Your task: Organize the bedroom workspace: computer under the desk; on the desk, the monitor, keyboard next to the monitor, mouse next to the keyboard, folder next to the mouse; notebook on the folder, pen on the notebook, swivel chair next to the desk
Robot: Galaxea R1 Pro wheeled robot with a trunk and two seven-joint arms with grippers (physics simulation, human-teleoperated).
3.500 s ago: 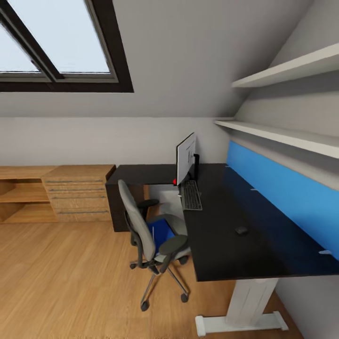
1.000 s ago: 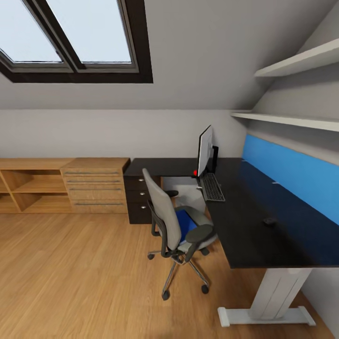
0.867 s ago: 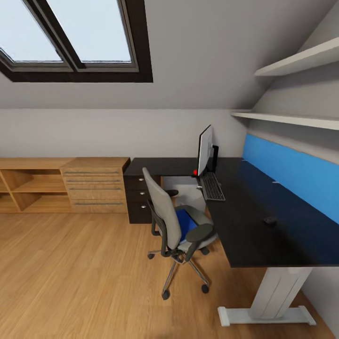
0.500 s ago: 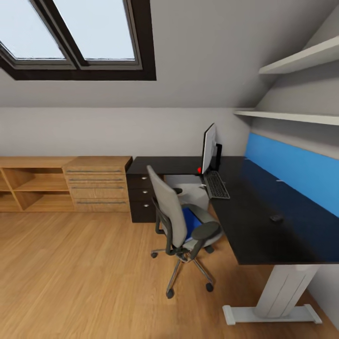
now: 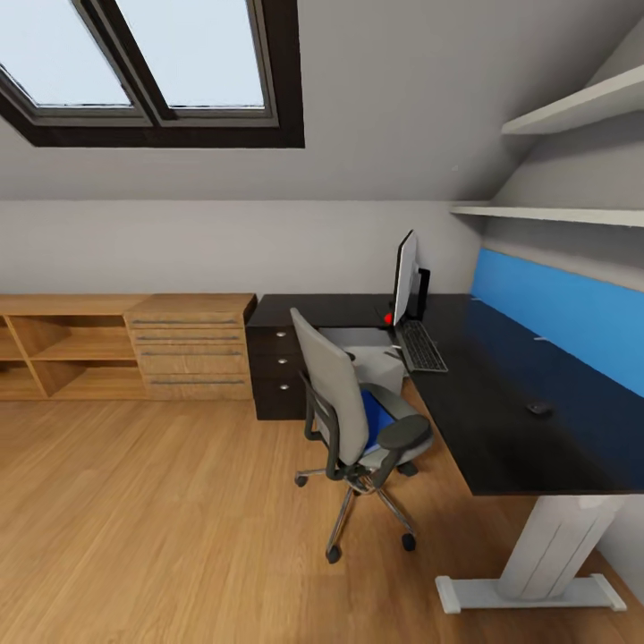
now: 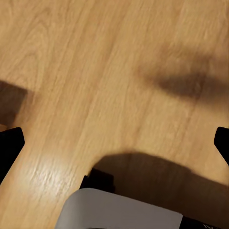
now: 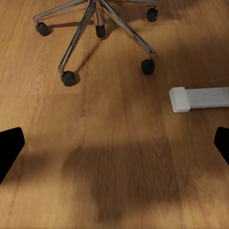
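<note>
The plank floor [image 5: 161, 519] is showing as warm light wood with visible grain and a soft sheen, and in the right wrist view the same boards [image 7: 114, 157] are looking smooth and satin. The desk [image 5: 501, 420] top is reading as glossy black, faintly reflecting its matt blue back panel [image 5: 572, 317]; its leg [image 5: 555, 546] is looking like smooth white painted metal. The swivel chair [image 5: 349, 420] is wearing grey woven cloth, with black padded armrests and a polished chrome star base [image 7: 98, 24] on black plastic casters. The drawers [image 5: 192, 349] beside the desk are appearing as light oak with metal bar handles. The walls [image 5: 179, 250] are looking matt pale grey.
</note>
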